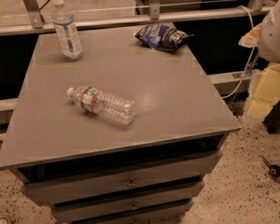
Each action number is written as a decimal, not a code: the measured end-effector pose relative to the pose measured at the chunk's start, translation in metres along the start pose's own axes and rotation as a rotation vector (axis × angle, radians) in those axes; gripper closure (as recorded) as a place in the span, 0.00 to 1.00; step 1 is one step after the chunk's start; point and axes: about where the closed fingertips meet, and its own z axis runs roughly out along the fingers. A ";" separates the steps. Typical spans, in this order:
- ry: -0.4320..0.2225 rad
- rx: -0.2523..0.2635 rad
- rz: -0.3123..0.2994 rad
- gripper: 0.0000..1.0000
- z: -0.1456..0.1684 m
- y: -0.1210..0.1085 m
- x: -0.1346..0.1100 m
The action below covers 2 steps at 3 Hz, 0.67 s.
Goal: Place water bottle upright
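Note:
The water bottle (101,104) lies on its side on the grey cabinet top (177,101), left of centre. It is clear and ribbed, with its white cap pointing to the back left and a red-white-green label band near the shoulder. My gripper is in view. It shows with a white rounded part of my arm (275,31) at the right edge, off the cabinet and well away from the bottle.
A second bottle (66,29) with a tall white-blue label stands upright at the back left. A dark crumpled snack bag (162,36) lies at the back edge. A metal rail (130,20) runs behind the cabinet. Drawers (126,183) are below the top. Speckled floor is to the right.

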 end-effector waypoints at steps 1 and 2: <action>0.000 0.000 0.000 0.00 0.000 0.000 0.000; -0.037 0.001 -0.025 0.00 0.028 -0.010 -0.049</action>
